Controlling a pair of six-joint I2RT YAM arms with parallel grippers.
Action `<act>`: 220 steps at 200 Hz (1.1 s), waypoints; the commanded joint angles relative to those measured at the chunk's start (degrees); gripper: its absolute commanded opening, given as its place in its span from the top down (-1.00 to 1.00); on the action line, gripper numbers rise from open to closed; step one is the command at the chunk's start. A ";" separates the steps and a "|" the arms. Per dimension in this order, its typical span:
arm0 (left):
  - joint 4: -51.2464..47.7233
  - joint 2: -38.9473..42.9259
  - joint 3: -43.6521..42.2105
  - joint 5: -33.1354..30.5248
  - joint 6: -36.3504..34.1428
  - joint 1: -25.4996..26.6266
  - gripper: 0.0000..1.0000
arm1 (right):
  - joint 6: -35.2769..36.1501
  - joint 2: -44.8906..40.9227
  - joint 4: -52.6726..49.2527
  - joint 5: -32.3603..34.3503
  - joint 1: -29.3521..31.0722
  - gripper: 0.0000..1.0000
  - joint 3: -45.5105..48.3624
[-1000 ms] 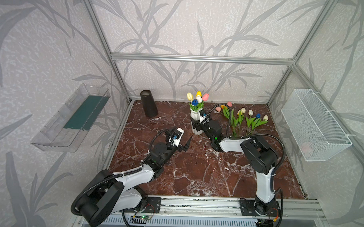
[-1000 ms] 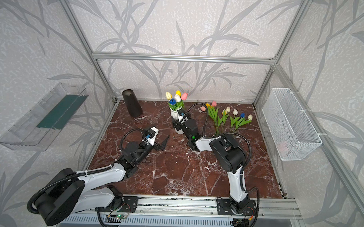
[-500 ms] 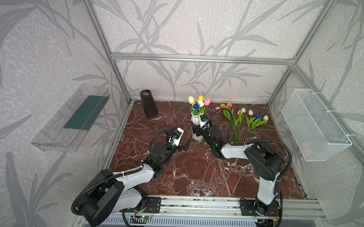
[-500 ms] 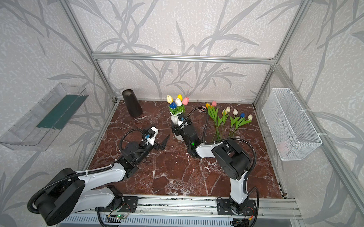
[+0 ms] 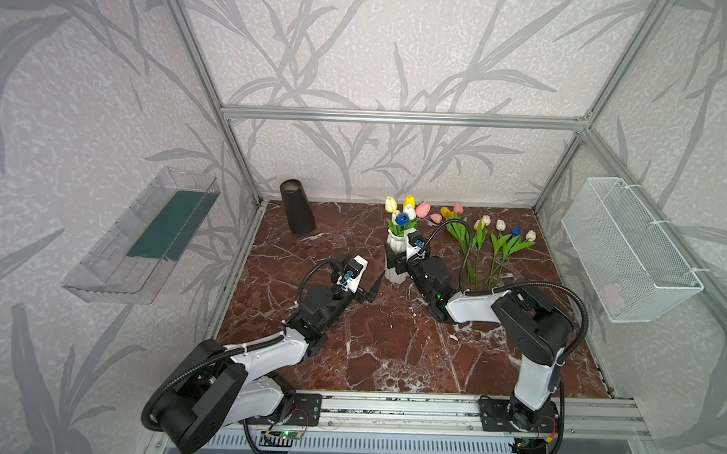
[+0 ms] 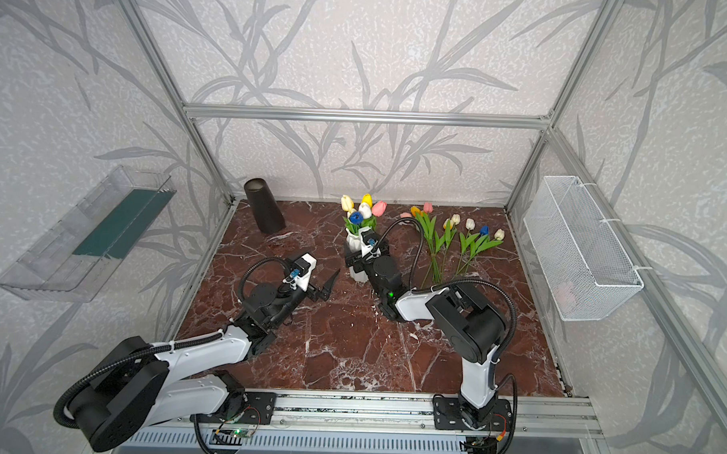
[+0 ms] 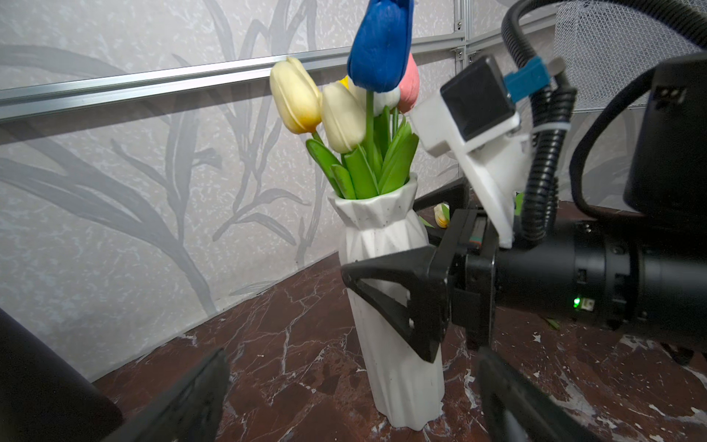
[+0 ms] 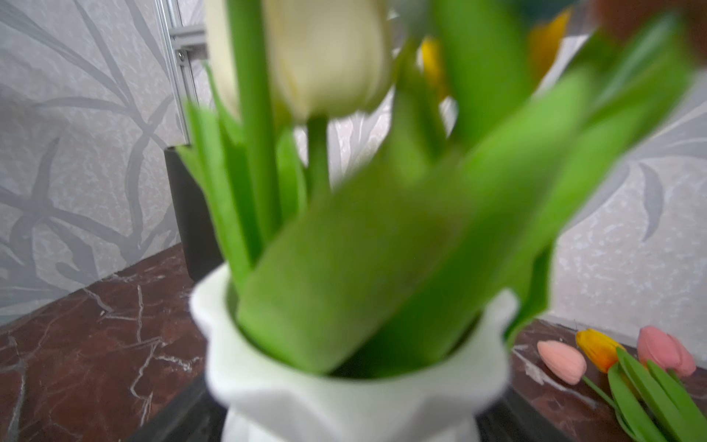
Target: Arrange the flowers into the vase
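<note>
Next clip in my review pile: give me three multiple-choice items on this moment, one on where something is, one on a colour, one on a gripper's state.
1. Where do the loose tulips lie?
A in the left gripper
B inside the vase
C on the table, right of the vase in the top views

2. What colour is the vase?
A black
B white
C clear

3. The left gripper is:
A open and empty
B shut on a stem
C shut on the vase

Answers:
1. C: in both top views they lie flat on the marble beside the vase.
2. B: its faceted body shows white in the left wrist view.
3. A: its fingers stand wide apart with nothing between them.
</note>
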State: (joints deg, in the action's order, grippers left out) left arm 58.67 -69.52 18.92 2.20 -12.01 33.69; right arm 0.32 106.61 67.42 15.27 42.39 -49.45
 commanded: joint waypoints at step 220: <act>0.43 0.35 0.37 1.72 -0.73 -0.25 -0.99 | 4.21 -12.26 -24.35 -61.39 -30.05 0.06 -3.01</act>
State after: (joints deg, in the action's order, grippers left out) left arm 59.70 -71.55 18.92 3.14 -12.01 33.67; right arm -0.27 90.37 44.99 -32.82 12.14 -47.51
